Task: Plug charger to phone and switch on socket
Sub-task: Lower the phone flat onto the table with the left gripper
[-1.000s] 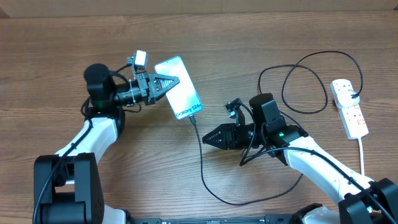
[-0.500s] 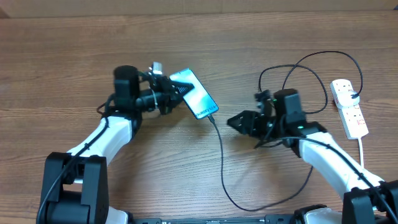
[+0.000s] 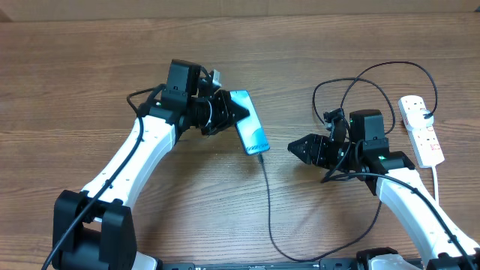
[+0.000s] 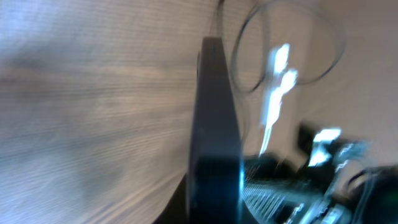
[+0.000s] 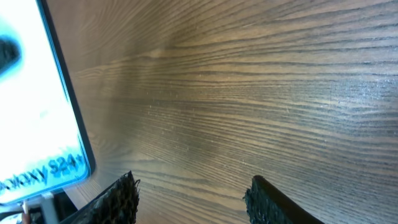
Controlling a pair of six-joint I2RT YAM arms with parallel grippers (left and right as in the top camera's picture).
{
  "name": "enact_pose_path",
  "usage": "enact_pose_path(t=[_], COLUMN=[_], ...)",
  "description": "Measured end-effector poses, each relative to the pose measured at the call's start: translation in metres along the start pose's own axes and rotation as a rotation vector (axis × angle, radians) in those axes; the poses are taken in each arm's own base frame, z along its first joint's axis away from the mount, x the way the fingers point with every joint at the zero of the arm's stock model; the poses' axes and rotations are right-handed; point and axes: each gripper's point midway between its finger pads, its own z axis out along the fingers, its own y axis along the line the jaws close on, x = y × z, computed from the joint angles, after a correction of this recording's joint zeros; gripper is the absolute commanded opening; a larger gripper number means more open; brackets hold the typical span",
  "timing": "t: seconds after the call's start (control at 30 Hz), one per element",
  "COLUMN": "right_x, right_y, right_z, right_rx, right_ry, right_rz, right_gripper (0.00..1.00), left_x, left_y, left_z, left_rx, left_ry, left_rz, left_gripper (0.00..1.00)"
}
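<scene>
The phone (image 3: 250,131) is being clamped on edge, mid-counter, by the left end effector (image 3: 234,116); at its three o'clock the right end effector (image 3: 295,147) is being held open, empty. Any swing risks the charger (image 3: 270,202) tip being tugged out before the socket (image 3: 421,129) is switched

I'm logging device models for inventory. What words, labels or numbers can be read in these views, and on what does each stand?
"alaxy S24": on the lit light-blue screen of the slim dark-edged smartphone, right wrist view; the picture's edge cuts off the first letter.
The same screen print in the overhead view: too small to read.
White elongated power strip with red switches: any markings too small to read.
Left wrist view: blurred, nothing legible.
</scene>
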Motion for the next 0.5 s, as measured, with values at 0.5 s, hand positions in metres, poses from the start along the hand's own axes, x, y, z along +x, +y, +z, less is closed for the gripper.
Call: enact_pose_path(t=[0.5], right_x=[0.016], right_y=[-0.036], right_z=[-0.004], right_rx=[0.191], right_ry=[0.038], right_rz=[0.011], right_gripper=[0.71], left_x=[0.021], left_y=[0.044], left_z=[-0.005], left_rx=[-0.204], left_ry=[0.094], left_rz=[0.407], left_gripper=[0.04])
